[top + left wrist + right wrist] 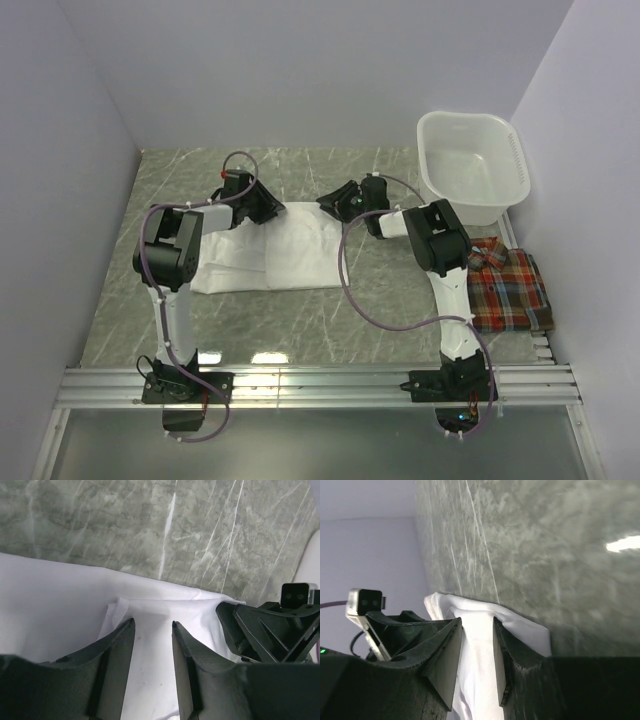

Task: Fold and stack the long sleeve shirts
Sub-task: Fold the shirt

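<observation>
The white long sleeve shirt [268,258] lies spread flat left of the table's middle. Both grippers are at its far edge. My left gripper [268,206] points down onto the cloth [50,605]. In the left wrist view its jaws [153,622] stand apart, with smooth cloth lying between the tips next to a folded corner. My right gripper [338,200] is at the far right corner. In the right wrist view it [477,620] is part open around a bunched ridge of white cloth [525,630]. The plaid long sleeve shirt [512,290] lies folded at the right edge.
A white plastic basin [515,160] stands at the back right, behind the plaid shirt. The two grippers are close together, each showing in the other's wrist view. Grey marble table [300,330] shows in front of the white shirt. Pale walls close in both sides.
</observation>
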Robot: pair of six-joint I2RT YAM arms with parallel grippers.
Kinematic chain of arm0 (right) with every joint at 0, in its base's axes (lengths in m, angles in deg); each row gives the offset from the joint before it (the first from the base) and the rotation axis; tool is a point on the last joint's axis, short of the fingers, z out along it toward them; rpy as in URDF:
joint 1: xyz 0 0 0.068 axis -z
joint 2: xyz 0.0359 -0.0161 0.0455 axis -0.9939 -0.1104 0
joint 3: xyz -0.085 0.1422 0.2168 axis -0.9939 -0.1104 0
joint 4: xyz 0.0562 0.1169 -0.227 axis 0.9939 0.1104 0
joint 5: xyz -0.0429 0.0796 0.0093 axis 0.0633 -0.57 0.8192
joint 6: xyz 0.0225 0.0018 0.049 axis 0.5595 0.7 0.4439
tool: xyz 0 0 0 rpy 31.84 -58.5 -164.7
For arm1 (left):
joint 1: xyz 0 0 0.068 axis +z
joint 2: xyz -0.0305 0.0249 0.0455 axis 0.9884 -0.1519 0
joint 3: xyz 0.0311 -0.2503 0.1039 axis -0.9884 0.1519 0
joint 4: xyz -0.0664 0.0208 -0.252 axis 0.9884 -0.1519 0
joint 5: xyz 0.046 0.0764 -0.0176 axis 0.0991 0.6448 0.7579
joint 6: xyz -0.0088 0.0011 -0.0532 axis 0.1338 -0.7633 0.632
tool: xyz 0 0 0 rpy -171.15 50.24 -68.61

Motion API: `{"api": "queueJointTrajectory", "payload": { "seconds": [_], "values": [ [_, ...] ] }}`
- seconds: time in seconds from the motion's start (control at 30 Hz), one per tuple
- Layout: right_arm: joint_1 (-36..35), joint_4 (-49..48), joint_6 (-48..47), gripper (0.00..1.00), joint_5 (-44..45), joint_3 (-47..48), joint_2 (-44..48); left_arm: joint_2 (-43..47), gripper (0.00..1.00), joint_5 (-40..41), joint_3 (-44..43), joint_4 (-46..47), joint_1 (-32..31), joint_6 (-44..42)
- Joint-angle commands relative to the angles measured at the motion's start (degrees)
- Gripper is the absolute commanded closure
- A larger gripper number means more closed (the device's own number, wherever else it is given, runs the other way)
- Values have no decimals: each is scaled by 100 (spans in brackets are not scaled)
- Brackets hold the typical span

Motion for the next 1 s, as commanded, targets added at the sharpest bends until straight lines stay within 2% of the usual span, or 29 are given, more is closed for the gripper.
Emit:
{"api": "queueJointTrajectory", "payload": {
  "seconds": [0.0,0.1,0.23,0.43,0.57,0.67,0.83,0.97],
  "values": [
    [229,-227,270,60,239,-393,182,76,56,269,437,-446,205,-72],
    [300,17,-80,60,256,-333,445,453,54,286,648,-437,240,-125],
    [283,809,-844,60,379,-78,902,902,47,348,552,-831,232,-221],
    [213,1380,-1627,60,450,-314,1860,1886,40,488,420,-1358,214,-335],
    [107,2293,-2390,58,467,-691,2440,2553,25,787,525,-1877,109,-546],
    [89,2689,-2786,54,467,-1096,2897,3090,15,1112,841,-2159,-180,-880],
    [46,3252,-3410,52,336,-1993,3591,3881,1,1823,1403,-2537,-1059,-1250],
    [-121,3727,-3701,52,292,-2563,3961,4557,1,2237,1939,-2634,-1473,-1346]
  ]
}}
